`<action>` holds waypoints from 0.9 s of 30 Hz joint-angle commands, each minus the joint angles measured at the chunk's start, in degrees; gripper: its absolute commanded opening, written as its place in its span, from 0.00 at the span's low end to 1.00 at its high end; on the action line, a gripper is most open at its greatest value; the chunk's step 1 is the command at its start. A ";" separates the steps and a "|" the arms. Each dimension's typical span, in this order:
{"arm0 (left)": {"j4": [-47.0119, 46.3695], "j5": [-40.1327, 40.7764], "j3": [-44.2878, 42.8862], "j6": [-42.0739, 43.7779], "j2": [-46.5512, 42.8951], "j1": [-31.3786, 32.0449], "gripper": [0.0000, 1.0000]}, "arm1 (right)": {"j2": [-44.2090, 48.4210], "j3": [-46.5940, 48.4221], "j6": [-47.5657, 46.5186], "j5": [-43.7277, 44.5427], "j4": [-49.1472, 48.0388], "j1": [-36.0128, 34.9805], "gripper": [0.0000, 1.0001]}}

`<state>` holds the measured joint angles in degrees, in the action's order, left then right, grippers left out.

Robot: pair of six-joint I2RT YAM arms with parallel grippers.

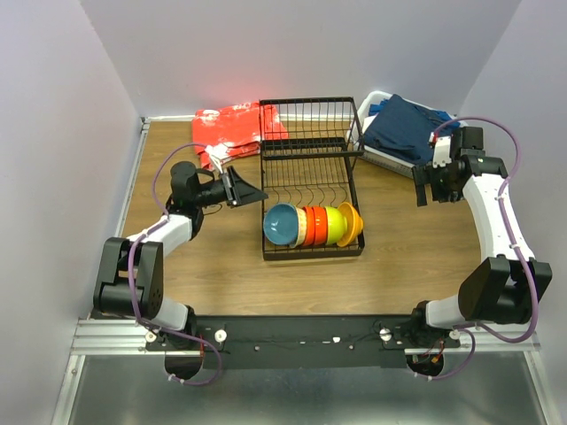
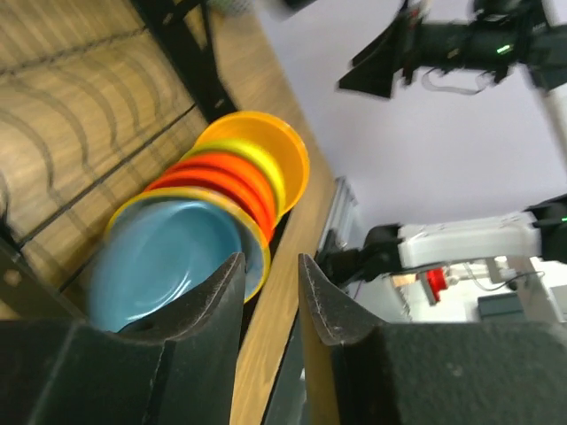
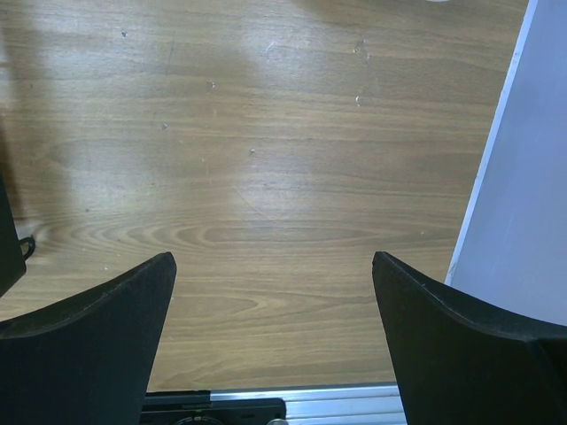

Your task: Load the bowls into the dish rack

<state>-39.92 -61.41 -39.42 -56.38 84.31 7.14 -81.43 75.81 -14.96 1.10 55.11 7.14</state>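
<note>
Checking from above, we found the bowls rowed in the dish rack, just right of the nearer left tool, slightly parted and empty; the right tool gaped wide, holding nothing.

no text, label, brand, number or sign can be read in any of the views.

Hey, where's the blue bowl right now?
In the top view, the blue bowl stands on edge at the left end of the bowl row in the near end of the dish rack, right beside the cream bowl.
</note>
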 commanded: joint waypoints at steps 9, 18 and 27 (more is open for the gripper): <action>38.14 3.57 -4.43 42.10 -8.19 3.93 0.41 | 3.64 -2.50 1.25 -2.77 -1.06 0.33 1.00; 77.25 6.91 -18.31 98.08 -9.26 10.08 0.46 | 5.23 -4.53 1.95 -3.83 -2.81 0.33 1.00; 91.78 19.82 -21.23 126.77 -8.55 18.08 0.46 | 6.02 -4.53 2.66 -5.32 -4.14 0.33 1.00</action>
<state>42.92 -49.45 -60.95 52.99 75.29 22.13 -77.25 71.68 -13.34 -2.42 52.88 7.14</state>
